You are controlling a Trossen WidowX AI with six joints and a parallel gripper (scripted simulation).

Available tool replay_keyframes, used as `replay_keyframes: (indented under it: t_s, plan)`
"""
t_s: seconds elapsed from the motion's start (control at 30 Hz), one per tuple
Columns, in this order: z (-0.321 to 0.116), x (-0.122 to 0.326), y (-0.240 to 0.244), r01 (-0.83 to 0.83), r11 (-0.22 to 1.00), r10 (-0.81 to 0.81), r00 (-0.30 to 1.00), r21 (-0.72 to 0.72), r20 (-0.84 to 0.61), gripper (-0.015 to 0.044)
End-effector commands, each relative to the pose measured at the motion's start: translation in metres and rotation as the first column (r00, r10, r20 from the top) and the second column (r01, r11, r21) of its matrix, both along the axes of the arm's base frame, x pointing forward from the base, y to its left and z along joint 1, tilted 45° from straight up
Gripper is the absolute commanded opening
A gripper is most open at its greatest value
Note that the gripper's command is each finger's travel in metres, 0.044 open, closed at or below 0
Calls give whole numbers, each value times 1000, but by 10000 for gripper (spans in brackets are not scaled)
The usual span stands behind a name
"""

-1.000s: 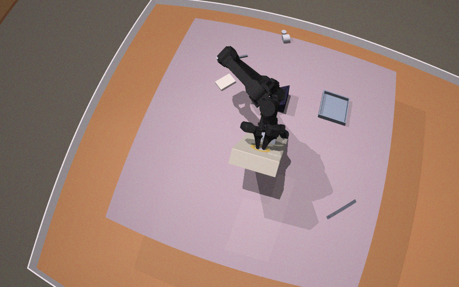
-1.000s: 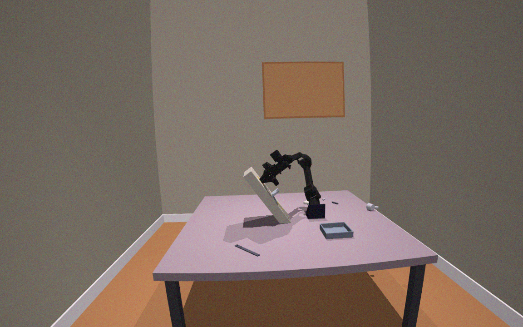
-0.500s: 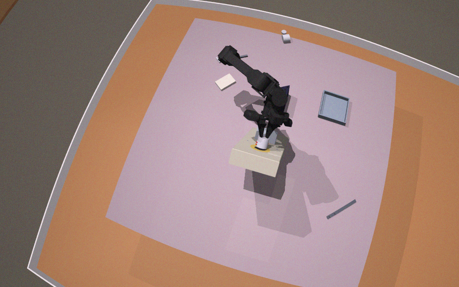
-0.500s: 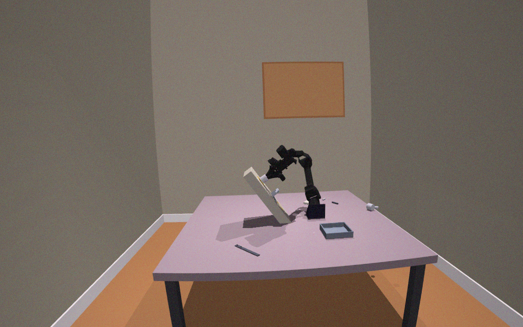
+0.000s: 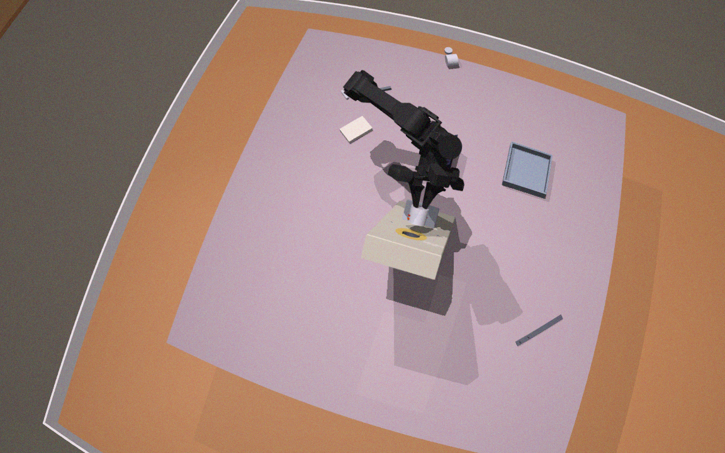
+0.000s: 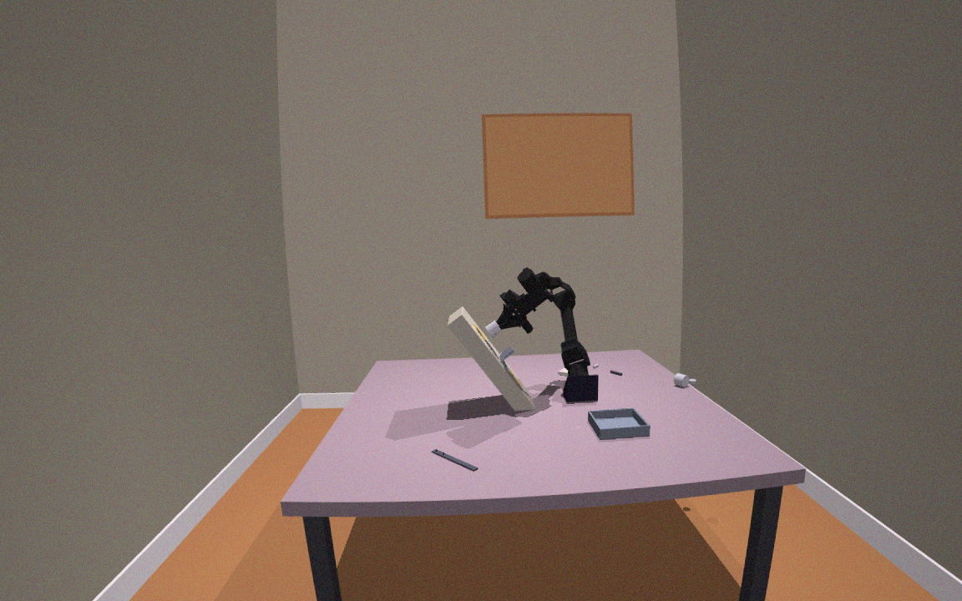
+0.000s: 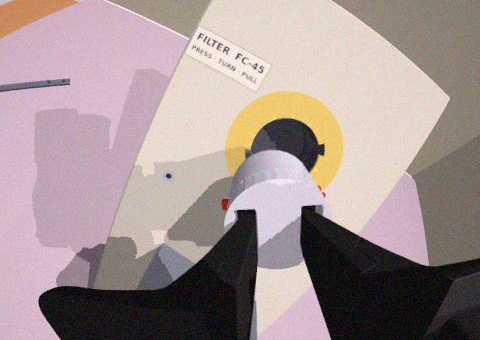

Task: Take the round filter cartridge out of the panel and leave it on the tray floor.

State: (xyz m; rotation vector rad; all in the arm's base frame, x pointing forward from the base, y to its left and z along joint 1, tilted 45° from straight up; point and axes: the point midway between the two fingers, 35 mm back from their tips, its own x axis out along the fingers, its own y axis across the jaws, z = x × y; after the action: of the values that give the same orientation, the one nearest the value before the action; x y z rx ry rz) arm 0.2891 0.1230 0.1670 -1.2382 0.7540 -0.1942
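Note:
The white round filter cartridge [image 5: 418, 216] [image 6: 493, 328] [image 7: 272, 180] is out of the panel, in front of its face. My gripper [image 5: 419, 206] [image 6: 499, 324] [image 7: 276, 218] is shut on the cartridge, with a fingertip in each slot of its face. Small red marks show on the cartridge's sides. The cream service panel [image 5: 401, 256] [image 6: 486, 367] [image 7: 350, 70] leans at a slant; its dark round opening [image 7: 292, 137] inside a yellow ring lies bare behind the cartridge. The blue-grey tray [image 5: 528, 170] [image 6: 619, 424] stands on the table, away from the gripper, with nothing in it.
A blue-grey bracket [image 6: 506, 354] [image 7: 162, 270] sticks out from the panel's face below the opening. A dark flat bar [image 5: 539, 330] [image 6: 454, 459] lies on the table. A cream block [image 5: 356, 129] lies near the arm, and a white knobbed cylinder [image 5: 452, 60] [image 6: 680, 380] lies near the table's edge.

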Motion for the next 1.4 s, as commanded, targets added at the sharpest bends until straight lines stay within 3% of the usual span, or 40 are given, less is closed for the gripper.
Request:
replay_keyframes:
  t_s: [0.0,0.5,0.63,0.97,1.37]
  plan:
    - [-4,-6,-5,0,1000,0,1000,4,12,0]
    - [-36,-32,-32,0,1000,0,1000,3,12,0]
    - [-34,-29,-28,0,1000,0,1000,-2,-3,101]
    - [-37,-33,-32,0,1000,0,1000,3,10,101]
    - [13,9,9,0,1000,0,1000,4,13,101]
